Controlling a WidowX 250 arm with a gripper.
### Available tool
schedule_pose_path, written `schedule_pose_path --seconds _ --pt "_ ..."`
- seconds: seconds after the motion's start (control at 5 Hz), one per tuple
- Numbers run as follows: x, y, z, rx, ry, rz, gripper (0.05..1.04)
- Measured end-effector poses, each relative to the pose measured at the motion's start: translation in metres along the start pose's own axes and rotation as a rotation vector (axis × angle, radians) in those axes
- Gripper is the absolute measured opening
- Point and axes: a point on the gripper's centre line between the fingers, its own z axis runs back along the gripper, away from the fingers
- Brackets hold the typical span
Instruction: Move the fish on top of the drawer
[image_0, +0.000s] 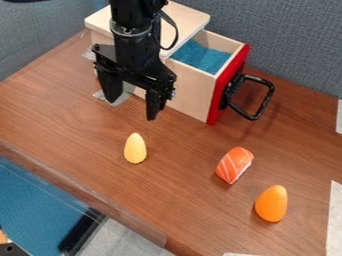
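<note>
The brown table (180, 192) ends in a long edge at lower left. On it sits the wooden drawer box (190, 14), pulled open, its black handle (265, 102) jutting out. My gripper (132, 107) hangs spread before its side. A stretch of wood separates me from the salmon-like fish (234, 164), near the orange toy (272, 203). The yellow toy (135, 148) is nearer me.
</note>
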Motion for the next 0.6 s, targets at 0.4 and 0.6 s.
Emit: schedule_pose_path --seconds 0.4,0.6 --pt "-0.004 -0.03 -0.003 -0.028 0.04 -0.063 1.001" --pt "0.0 -0.041 0.003 -0.025 0.032 -0.064 1.001"
